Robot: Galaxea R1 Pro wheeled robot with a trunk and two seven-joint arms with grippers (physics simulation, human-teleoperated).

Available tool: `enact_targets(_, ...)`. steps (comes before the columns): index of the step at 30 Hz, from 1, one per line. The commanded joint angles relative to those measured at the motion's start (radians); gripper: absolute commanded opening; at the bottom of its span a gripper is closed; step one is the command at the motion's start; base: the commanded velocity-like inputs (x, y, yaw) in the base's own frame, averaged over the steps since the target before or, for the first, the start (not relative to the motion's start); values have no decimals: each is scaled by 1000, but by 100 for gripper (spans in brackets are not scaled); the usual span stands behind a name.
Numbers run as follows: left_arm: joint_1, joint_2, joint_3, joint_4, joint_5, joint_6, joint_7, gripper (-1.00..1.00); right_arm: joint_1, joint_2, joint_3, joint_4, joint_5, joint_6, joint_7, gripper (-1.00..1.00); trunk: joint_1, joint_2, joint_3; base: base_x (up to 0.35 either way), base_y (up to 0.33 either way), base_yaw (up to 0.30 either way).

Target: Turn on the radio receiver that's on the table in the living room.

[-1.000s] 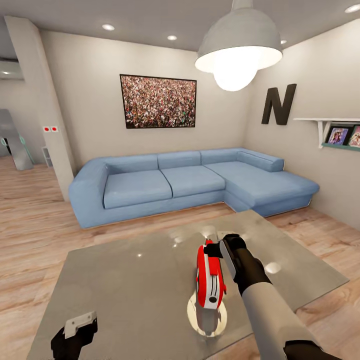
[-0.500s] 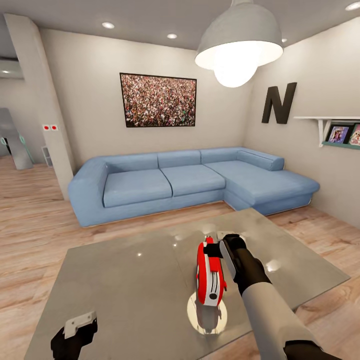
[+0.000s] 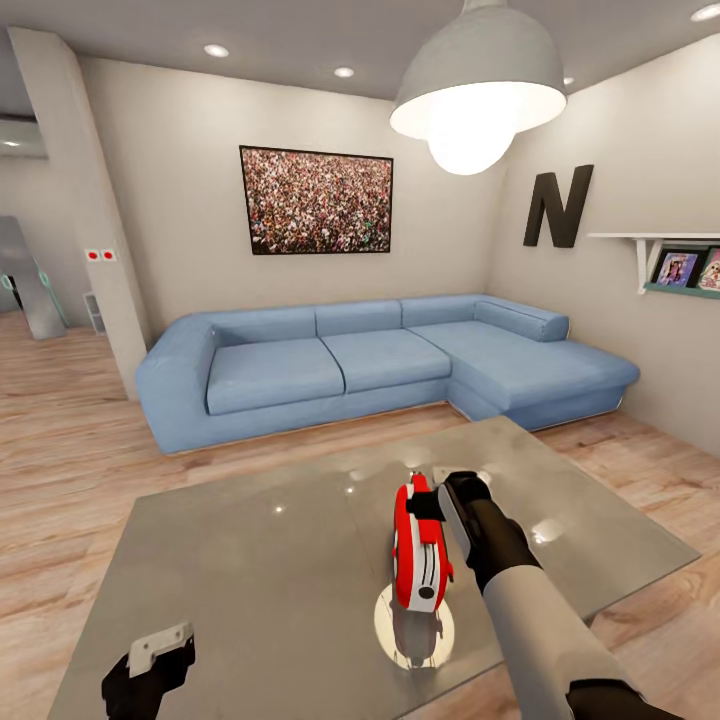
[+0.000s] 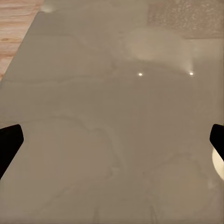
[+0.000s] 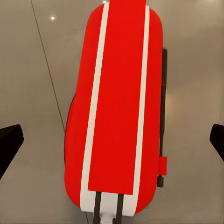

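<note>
At the head view's lower left, the left gripper (image 3: 150, 665) hangs over the near corner of the table (image 3: 250, 560), partly cut off by the frame edge. In its wrist view the two dark fingertips (image 4: 9, 140) sit wide apart at the picture's sides, open, with bare glossy tabletop between them.

Right of centre, the radio (image 3: 420, 550) stands on its thin edge on the table, near the front edge. Its long axis runs away from the robot toward the blue sofa (image 3: 380, 365), the narrow red and white striped edge facing up. Its dial is hidden from the head camera.

The right gripper (image 3: 432, 500) is at the radio's far upper end, touching or just beside it; which cannot be told. Its wrist view shows fingertips (image 5: 10, 142) spread well clear either side of the radio (image 5: 116, 107), gripping nothing.
</note>
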Motion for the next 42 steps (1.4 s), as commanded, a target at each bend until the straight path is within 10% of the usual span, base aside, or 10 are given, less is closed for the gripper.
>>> enact_targets(1,0,0,0,0,0,0,0,100,0,0,0,1,0,0,0,100,0,0,0,0,0,0)
enact_targets(42,0,0,0,0,-1,0,3,100,0,0,3,23,5,-9,2,100,84,-154,-69,0,0,0)
